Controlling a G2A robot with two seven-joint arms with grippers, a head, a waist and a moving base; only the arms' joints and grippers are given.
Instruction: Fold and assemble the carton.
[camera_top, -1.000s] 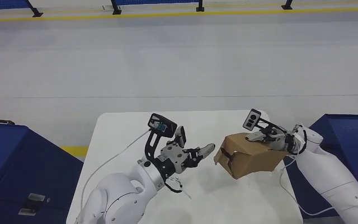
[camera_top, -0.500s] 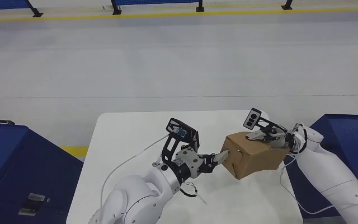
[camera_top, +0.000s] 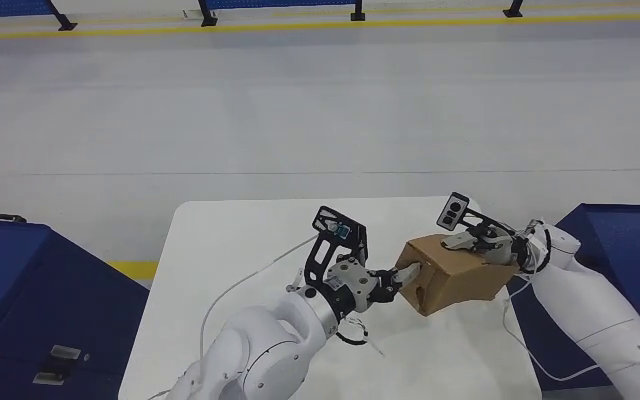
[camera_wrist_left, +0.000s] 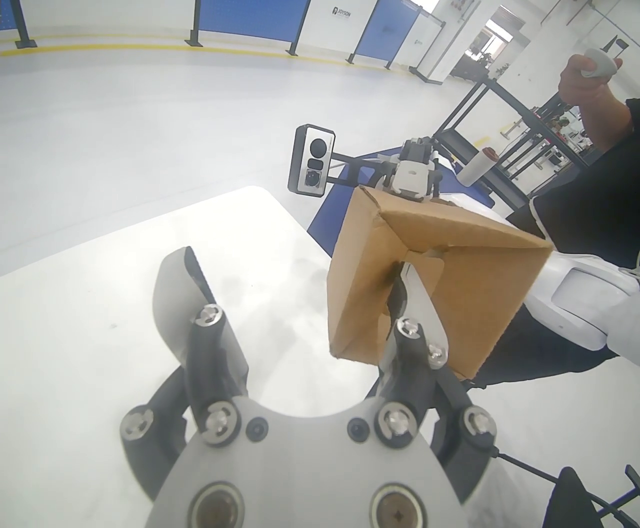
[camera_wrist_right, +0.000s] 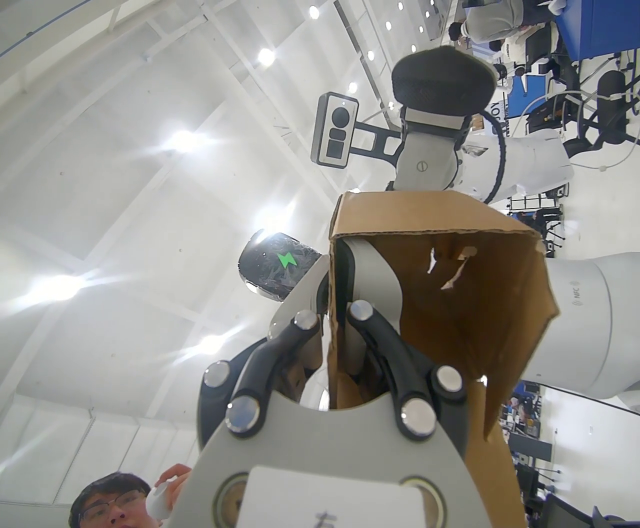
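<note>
Left end effector (camera_wrist_left: 290, 260) against carton (camera_wrist_left: 475, 285)

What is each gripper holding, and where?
The right gripper pinches the carton by one wall at its open end; the left gripper, open, holds nothing.

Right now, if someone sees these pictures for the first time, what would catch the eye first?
The brown carton stands out, at the end of the white table on the right arm's side. The right gripper is clamped on one of its walls. The open left gripper presses one finger against the folded end flaps.
</note>
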